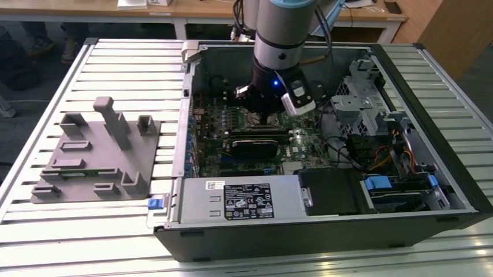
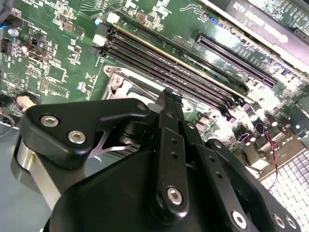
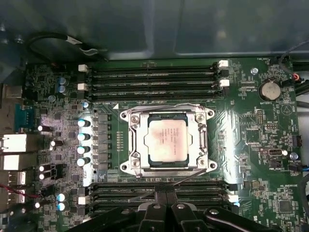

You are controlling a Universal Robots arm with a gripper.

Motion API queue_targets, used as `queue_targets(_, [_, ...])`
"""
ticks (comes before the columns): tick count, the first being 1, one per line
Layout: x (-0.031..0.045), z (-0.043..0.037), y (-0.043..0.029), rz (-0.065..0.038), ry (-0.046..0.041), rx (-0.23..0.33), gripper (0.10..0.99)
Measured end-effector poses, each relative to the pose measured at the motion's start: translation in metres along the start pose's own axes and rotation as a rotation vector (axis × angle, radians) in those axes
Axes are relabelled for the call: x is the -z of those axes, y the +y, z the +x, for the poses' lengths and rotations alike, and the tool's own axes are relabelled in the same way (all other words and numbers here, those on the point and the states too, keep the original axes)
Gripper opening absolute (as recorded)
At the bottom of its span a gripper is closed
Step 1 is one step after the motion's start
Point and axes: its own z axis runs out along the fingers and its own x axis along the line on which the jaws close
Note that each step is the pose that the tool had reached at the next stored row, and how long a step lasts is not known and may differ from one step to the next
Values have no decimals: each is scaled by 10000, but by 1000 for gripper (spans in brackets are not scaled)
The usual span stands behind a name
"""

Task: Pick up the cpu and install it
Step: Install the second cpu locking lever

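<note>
The gripper [image 3: 165, 193] has its two black fingers [image 3: 155, 212] pressed together, tips meeting with nothing between them. In the first wrist view those tips sit over the bank of memory slots [image 3: 159, 193] just beside the socket frame [image 3: 164, 141], short of the chip itself. The cpu [image 3: 167, 141] lies flat inside that metal frame, pale top up, seated square in the opening and apart from the fingers. A second bank of memory slots [image 3: 154, 79] runs along the frame's far side, and a round coin battery [image 3: 269, 90] sits off toward one corner of the green motherboard [image 3: 251, 145].

In the second wrist view the gripper's linkage [image 2: 169, 159] looms over the board, a corner of the frame [image 2: 116, 79] peeking past it.

From the exterior view, the arm [image 1: 281, 34] reaches straight down into the open computer case [image 1: 431, 190], which lies on its side on the slatted table [image 1: 115, 57]. A grey parts fixture [image 1: 96, 153] rests on the table at the exterior view's left.
</note>
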Motion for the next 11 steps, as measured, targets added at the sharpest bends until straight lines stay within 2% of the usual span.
queue_targets(11, [-17,12,-3,-2,0,1,106])
